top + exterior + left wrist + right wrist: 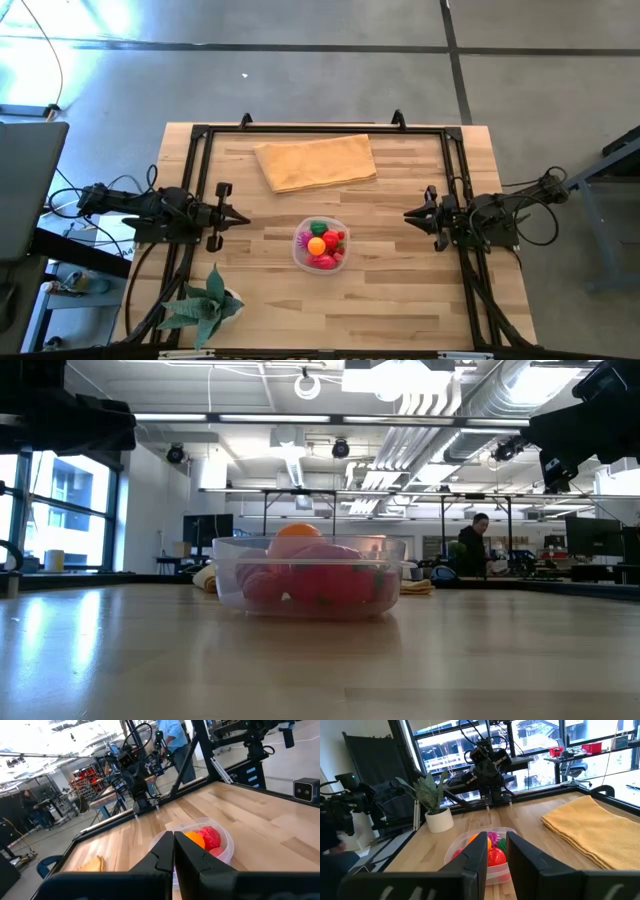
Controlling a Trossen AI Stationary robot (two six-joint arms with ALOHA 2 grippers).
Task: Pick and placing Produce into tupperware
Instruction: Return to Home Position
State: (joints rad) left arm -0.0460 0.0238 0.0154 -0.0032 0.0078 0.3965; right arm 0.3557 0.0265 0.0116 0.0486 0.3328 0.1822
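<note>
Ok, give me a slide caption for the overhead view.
Produce sits in the tupperware mid-table, left gripper and right gripper flanking it, tan cloth and potted plant nearby.

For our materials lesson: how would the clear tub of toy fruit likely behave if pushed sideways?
The tub sits low and wide, so it would probably slide, not tip. Its thin clear wall may flex.

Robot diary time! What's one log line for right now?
produce: in tupperware | left tool: shut, empty, left of tupperware, apart | right tool: slightly open, empty, right of tupperware, apart
</note>
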